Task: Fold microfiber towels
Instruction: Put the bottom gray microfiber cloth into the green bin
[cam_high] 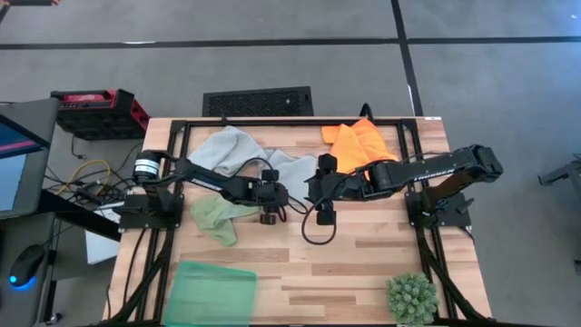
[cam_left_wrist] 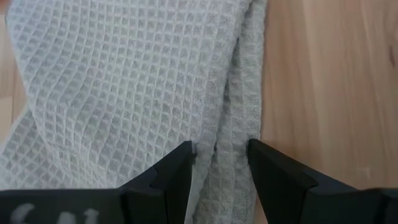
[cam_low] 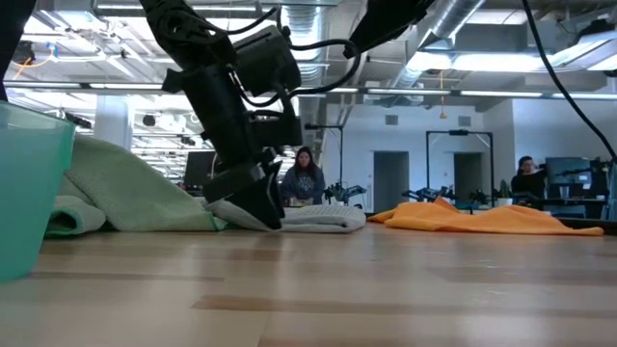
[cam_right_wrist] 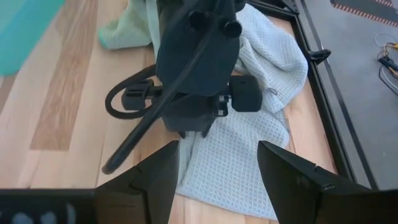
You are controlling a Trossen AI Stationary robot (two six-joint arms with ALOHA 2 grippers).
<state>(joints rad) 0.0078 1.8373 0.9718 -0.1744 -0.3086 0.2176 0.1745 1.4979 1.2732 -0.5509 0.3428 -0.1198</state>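
A pale grey-blue waffle towel [cam_high: 238,150] lies crumpled at the table's far middle; whether it is one cloth or two, I cannot tell. My left gripper [cam_high: 271,203] points down at its near right part, part open. My right gripper [cam_high: 320,193] hovers open and empty just to the right of the left one, over the same towel [cam_right_wrist: 245,146]. The orange towel [cam_high: 358,142] lies bunched at the far right. The light green towel [cam_high: 214,218] lies crumpled under my left arm. My left gripper has its two fingers part open around a folded edge of the pale towel [cam_left_wrist: 231,134], several layers. The fingers come from above, pointing down, one on each side of the fold, which runs on ahead between them. The towel lies on the table [cam_low: 318,220].
A darker green translucent tray [cam_high: 213,291] stands at the near left edge. A spiky green plant [cam_high: 413,298] stands at the near right corner. Bare wood [cam_high: 345,263] lies in the near middle. A person [cam_low: 304,178] sits in the room beyond the table.
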